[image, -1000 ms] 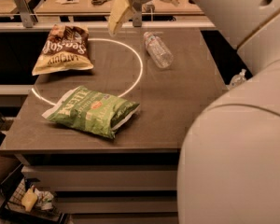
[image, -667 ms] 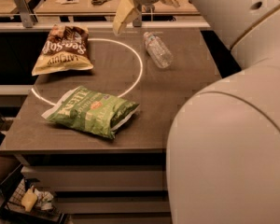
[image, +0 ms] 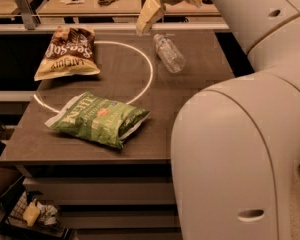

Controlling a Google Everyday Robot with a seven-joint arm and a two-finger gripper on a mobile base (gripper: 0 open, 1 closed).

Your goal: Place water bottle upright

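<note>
1. The robot's arm (image: 240, 149) is the biggest thing in view, a pale bulk that fills the 4 to 5 o'clock part of the picture and hides the table's near right corner.
2. The table (image: 190, 94) is dark and flat. A thin white ring (image: 149, 69) is marked on its far half.
3. A green chip bag (image: 100, 119) lies flat toward 7 o'clock of the table's middle, across the ring's near arc.
4. A brown chip bag (image: 67, 51) lies at about 10 o'clock, on the ring's left side.
5. The water bottle (image: 169, 53) lies on its side at about 1 o'clock, just outside the ring and apart from both bags. Its narrow end seems to point toward 11 o'clock.
6. The tool (image: 170, 15) hangs at 12 o'clock over the table's far edge, just above and beyond the bottle. Its jaws are spread wide and hold nothing.
7. Step in hand, as I judge it: the approach, with no grasp made and the bottle not yet stood up.
8. The next move likely calls for bringing the tool down so its jaws straddle the bottle's ribbed body across its width (round and light, so it may roll away). It would then close, lift, and tip the bottle base-down onto bare table.
</note>
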